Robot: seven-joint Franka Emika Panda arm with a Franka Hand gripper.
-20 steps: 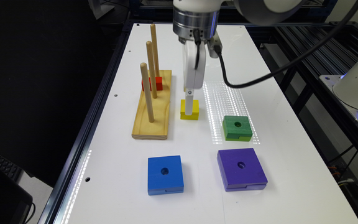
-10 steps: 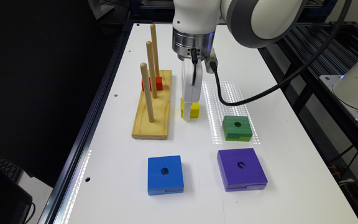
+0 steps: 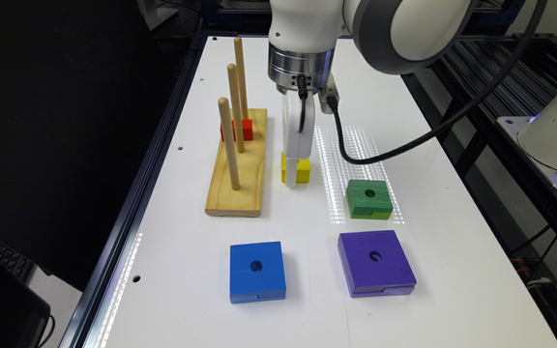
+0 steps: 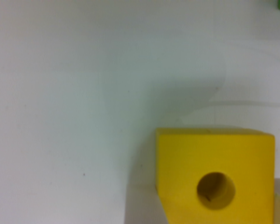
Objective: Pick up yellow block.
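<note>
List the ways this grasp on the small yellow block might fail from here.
1. The hand sits at the small yellow square wooden block, toward its edge on the exterior view's left; an off-centre grip might twist or slip the block.
2. The wooden peg base lies just beyond that side, so any sideways drift may clip it.
3. The hand is low over the white table, so pressing further down might scrape it.
</note>
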